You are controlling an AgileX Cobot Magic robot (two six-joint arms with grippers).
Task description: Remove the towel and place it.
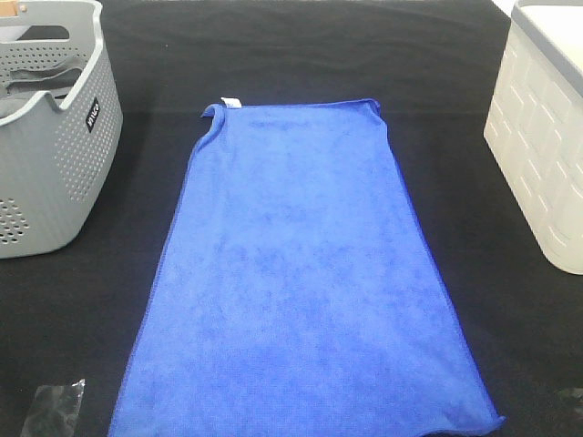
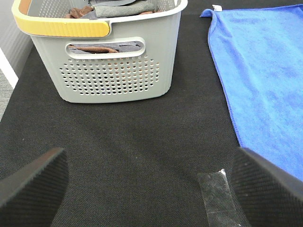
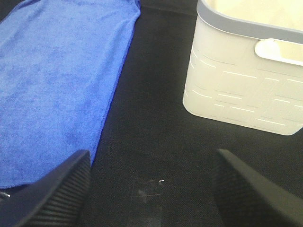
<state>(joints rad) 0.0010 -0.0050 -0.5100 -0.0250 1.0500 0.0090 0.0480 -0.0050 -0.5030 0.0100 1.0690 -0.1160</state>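
Observation:
The royal-blue towel (image 1: 301, 273) lies spread flat on the black table, its long side running from front to back, with a small white tag (image 1: 230, 101) at its far left corner. It also shows in the left wrist view (image 2: 265, 71) and in the right wrist view (image 3: 57, 80). My left gripper (image 2: 149, 189) is open and empty, over the bare table between the grey basket and the towel's left edge. My right gripper (image 3: 151, 189) is open and empty, over the table between the towel's right edge and the white basket. Neither gripper shows in the high view.
A grey perforated basket (image 1: 64, 155) with a yellow handle (image 2: 61, 26) stands at the back left and holds brown and grey cloths. A white basket (image 1: 537, 155) stands at the right. Clear tape patches (image 2: 218, 194) (image 3: 149, 191) lie on the mat near each gripper.

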